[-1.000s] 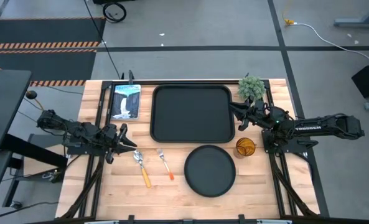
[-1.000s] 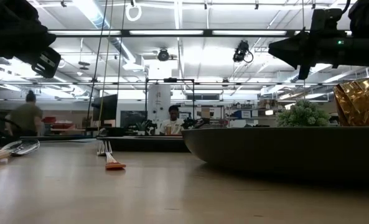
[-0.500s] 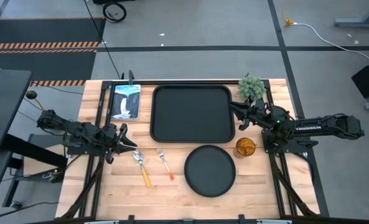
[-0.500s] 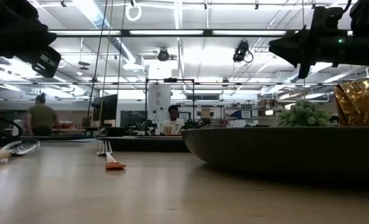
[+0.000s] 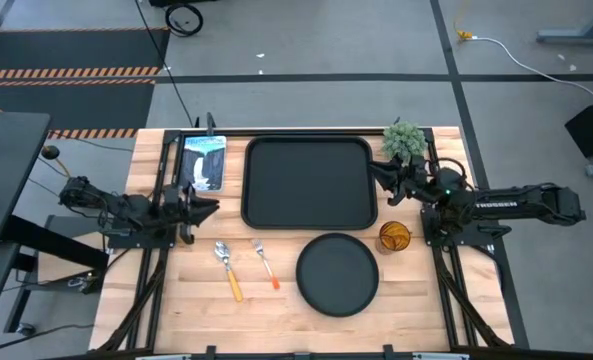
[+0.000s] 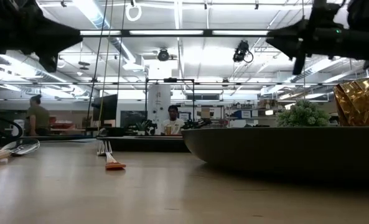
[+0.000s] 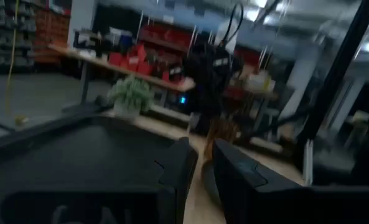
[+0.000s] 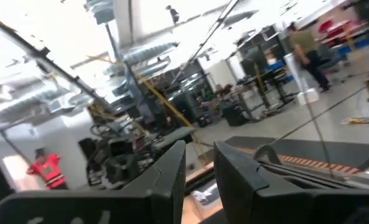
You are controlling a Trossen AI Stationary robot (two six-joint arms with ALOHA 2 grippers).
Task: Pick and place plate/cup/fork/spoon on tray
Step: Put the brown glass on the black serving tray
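**A:** Starting big: where is the tray (image 5: pixel 309 183) sitting?

**B:** In the upper middle of the high view, lying bare on the table (image 5: pixel 416 300). The plate (image 5: pixel 337 273) is resting just below it, lower centre, well clear of both arms.

**A:** Which arm is nearer the plate?

**B:** I'd judge the right one. The right end effector (image 5: pixel 383 178) is hovering at the tray's right edge with its fingers only narrowly apart, gripping nothing. The plate is lying down and to the left of it in the frame.

**A:** And the cup (image 5: pixel 394 237)?

**B:** Standing right of the plate, directly below the right arm's wrist, so that arm is nearest again.

**A:** The cutlery?

**B:** The fork (image 5: pixel 265 262) and spoon (image 5: pixel 227 269) are lying side by side left of the plate, long axes running top to bottom, handles toward the bottom edge. The left end effector (image 5: pixel 208 207) is hanging above and left of them, fingers nearly together, empty, pointing right toward the tray.
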